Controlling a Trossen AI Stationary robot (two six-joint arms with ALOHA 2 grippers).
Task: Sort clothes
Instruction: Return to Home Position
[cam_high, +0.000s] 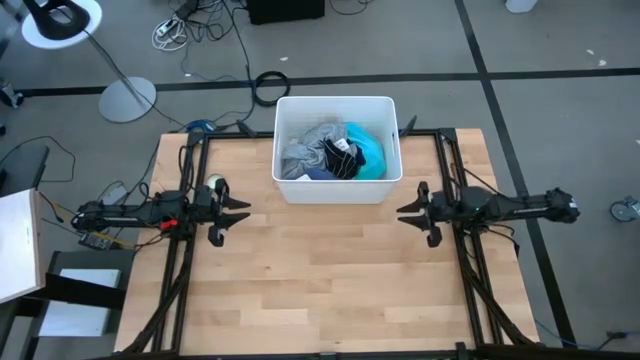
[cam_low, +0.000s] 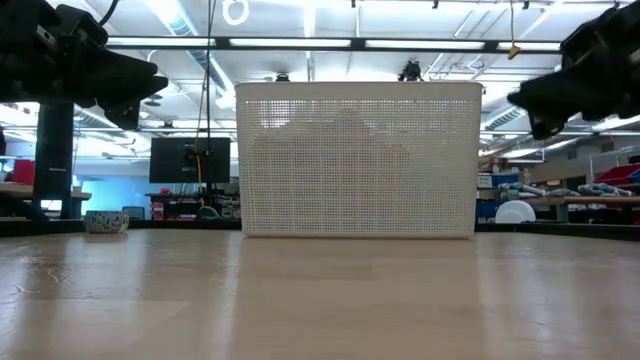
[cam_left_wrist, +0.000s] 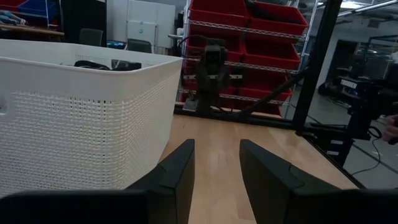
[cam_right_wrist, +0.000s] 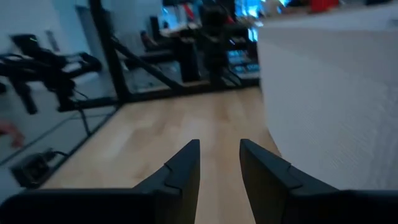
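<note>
The clothes lie heaped inside the white plastic bin (cam_high: 290, 185) at the table's far middle: a turquoise garment (cam_high: 370, 155), a grey one (cam_high: 305, 150) and a navy one with a white band (cam_high: 338, 160) show in the high view. My left gripper (cam_high: 243, 213) hovers open at the table's left, near the bin's near left corner. My right gripper (cam_high: 404, 212) hovers open at the right, near the bin's near right corner. Both are empty and point toward each other.
The bin's perforated wall (cam_low: 358, 160) stands across the far middle of the table; it also shows in the left wrist view (cam_left_wrist: 74, 118). Bare wooden tabletop (cam_high: 330, 280) lies between and in front of the arms. Black frame rails (cam_high: 450, 160) run along both sides.
</note>
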